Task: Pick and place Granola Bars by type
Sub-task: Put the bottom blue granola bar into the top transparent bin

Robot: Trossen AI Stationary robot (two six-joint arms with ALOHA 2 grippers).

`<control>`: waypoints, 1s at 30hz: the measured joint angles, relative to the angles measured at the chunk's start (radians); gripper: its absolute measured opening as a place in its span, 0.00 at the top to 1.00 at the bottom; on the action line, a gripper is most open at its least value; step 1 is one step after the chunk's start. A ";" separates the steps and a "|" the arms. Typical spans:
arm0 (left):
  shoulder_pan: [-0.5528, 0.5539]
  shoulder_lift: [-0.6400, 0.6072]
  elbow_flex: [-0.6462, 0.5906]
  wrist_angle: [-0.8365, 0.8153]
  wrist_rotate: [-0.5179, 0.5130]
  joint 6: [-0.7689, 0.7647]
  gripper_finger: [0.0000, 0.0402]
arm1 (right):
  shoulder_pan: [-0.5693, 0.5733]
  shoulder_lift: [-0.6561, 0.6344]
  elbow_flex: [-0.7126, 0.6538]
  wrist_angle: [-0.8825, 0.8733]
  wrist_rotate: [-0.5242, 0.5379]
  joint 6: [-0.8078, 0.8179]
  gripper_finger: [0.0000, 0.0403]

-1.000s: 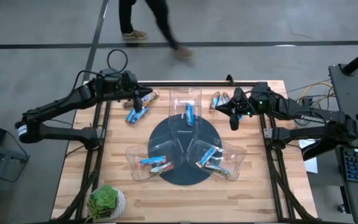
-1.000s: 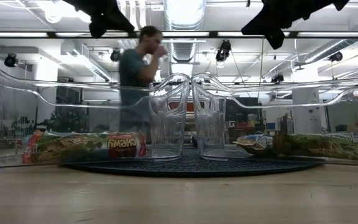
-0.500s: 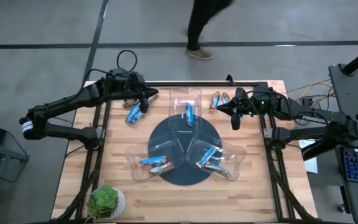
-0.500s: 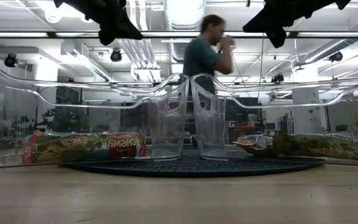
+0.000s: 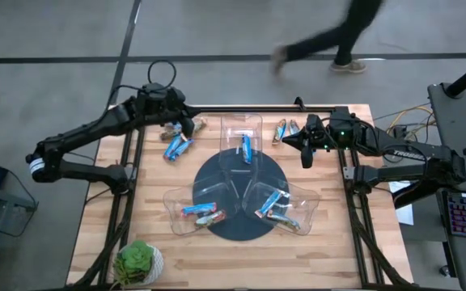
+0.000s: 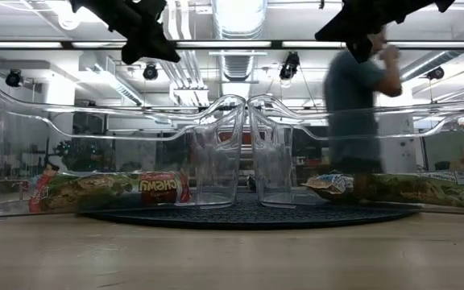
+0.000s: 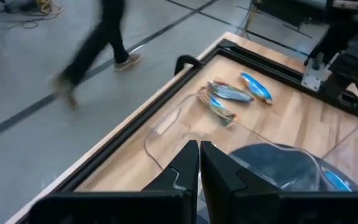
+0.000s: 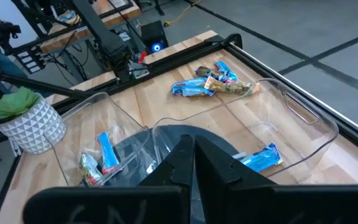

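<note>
Loose granola bars lie in two groups on the far part of the table: blue and tan ones at far left (image 5: 178, 142) (image 8: 211, 84), and a few at far right (image 5: 285, 129) (image 7: 230, 94). My left gripper (image 5: 188, 124) (image 7: 199, 157) hovers shut over the far-left group, well above the table (image 6: 161, 50). My right gripper (image 5: 297, 144) (image 8: 193, 149) hangs shut beside the far-right group, also raised (image 6: 353, 47). Neither holds anything that I can see. Three clear trays sit on a dark round mat (image 5: 235, 174).
The far tray (image 5: 242, 136) holds one blue bar (image 8: 260, 157); the near-left tray (image 5: 194, 210) and the near-right tray (image 5: 279, 207) hold a few bars each. A potted plant (image 5: 138, 261) stands at the near-left corner. A person walks past beyond the far edge.
My left gripper has drifted a little toward the far edge and the table's right above the far-left bars, staying shut. The right arm has kept still. The person behind the table has walked from left to right.
</note>
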 joint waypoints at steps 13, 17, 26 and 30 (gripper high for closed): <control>0.022 0.019 0.123 -0.208 0.011 0.003 0.99 | 0.000 0.000 0.000 -0.001 0.001 -0.003 0.98; 0.022 0.045 0.157 -0.236 0.012 0.003 0.91 | 0.000 0.000 0.000 -0.001 0.001 -0.004 0.98; 0.022 0.127 0.184 -0.306 0.012 0.001 0.59 | 0.000 0.001 0.000 -0.009 0.000 0.046 0.98; 0.022 0.181 0.213 -0.392 0.012 0.000 0.45 | 0.001 0.000 0.000 -0.021 -0.001 0.049 0.98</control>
